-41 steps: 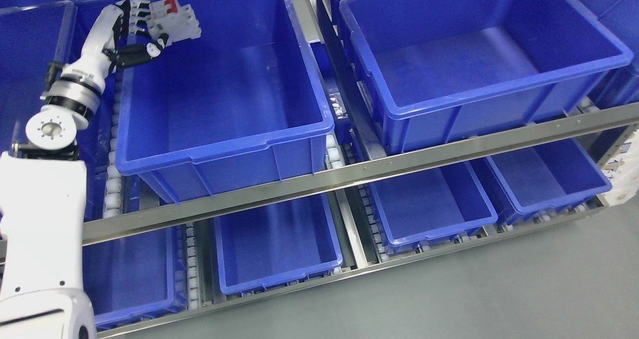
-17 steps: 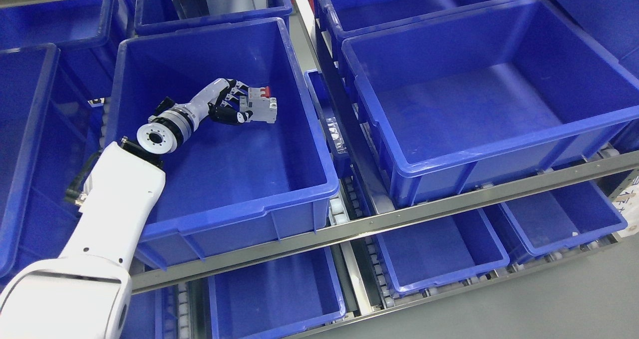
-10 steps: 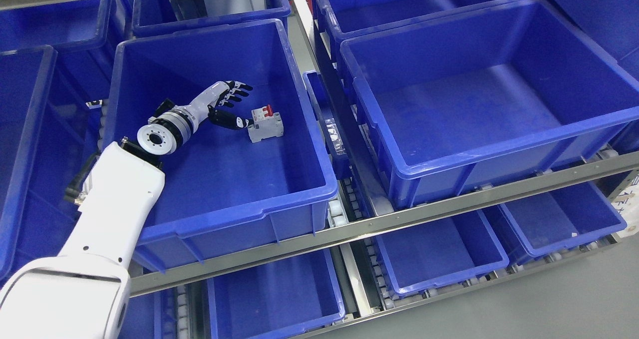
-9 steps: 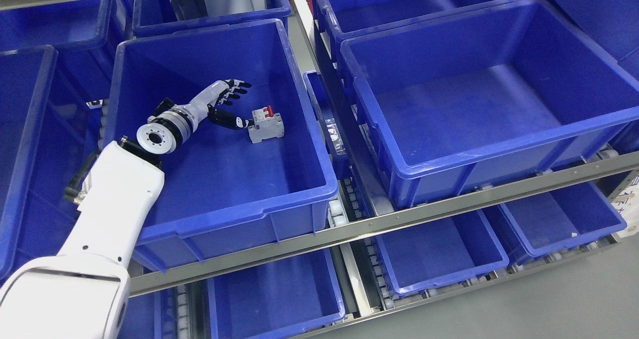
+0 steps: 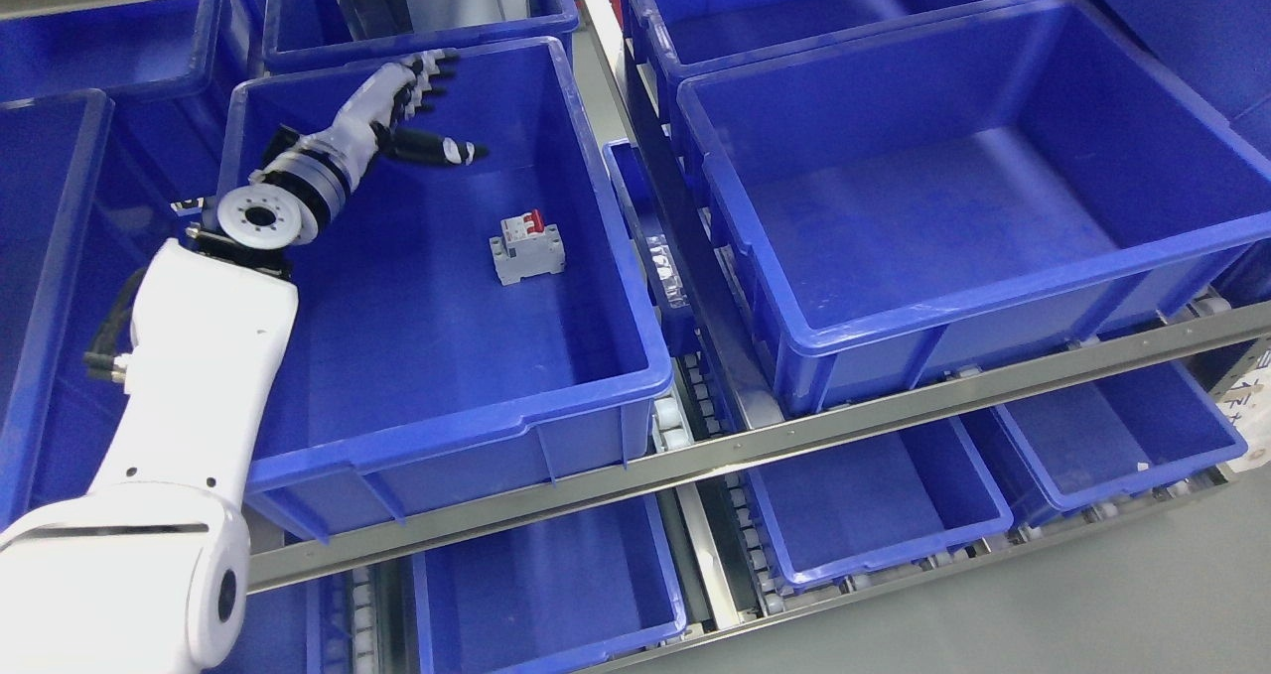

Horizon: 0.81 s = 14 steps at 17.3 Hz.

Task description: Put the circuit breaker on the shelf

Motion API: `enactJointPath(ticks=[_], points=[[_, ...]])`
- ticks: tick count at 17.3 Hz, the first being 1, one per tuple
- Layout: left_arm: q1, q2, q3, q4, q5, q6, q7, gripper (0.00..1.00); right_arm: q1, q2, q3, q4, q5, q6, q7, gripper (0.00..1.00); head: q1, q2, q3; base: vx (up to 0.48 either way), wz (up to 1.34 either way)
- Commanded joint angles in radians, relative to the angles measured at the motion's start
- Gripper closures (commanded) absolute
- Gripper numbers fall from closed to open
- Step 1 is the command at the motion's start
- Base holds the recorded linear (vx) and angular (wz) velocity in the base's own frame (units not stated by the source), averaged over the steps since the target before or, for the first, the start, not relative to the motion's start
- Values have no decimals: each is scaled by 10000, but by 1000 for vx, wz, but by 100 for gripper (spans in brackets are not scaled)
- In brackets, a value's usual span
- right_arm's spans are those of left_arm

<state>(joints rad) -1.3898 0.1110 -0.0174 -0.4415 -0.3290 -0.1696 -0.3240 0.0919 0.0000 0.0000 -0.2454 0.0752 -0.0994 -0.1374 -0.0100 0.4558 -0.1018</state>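
Note:
A grey-white circuit breaker with red switches lies on the floor of the large blue bin on the shelf, right of the bin's middle. My left hand hovers above the bin's far left part, up and to the left of the breaker and well apart from it. Its fingers are spread and hold nothing. The white left arm rises from the lower left corner over the bin's left wall. The right arm does not show.
A second large blue bin stands to the right on the same shelf level. More blue bins sit behind, at the far left and on the lower level. A metal shelf rail runs across the front, with grey floor at the lower right.
The left hand carried the breaker down into the bin, let it go on the bin floor, then rose and pulled back to the far left. The camera tilted after the first frame.

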Motion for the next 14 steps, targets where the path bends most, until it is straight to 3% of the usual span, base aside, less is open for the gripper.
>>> enactJointPath(ticks=[1,4,8,10,14], points=[[579,-935,5052,-3754,1080,-375,812,1,1,-175,199,0,0,1776,8,0,0,0,0,0,0],[2555,-935,3754,-6636,1340,-8,1765,0,1,-175,199,0,0,1776,8,0,0,0,0,0,-8],[5501,-935,1635,-10136,1710,530,1813,0,1,-175,199,0,0,1776,8,0,0,0,0,0,0],[6241,-935,1417,-10617,1710,499,1813,0,1,-175,199,0,0,1776,8,0,0,0,0,-15,5],[6351,-935,1478,-10832,1725,453,1813,0,1,-175,199,0,0,1776,8,0,0,0,0,-35,42]])
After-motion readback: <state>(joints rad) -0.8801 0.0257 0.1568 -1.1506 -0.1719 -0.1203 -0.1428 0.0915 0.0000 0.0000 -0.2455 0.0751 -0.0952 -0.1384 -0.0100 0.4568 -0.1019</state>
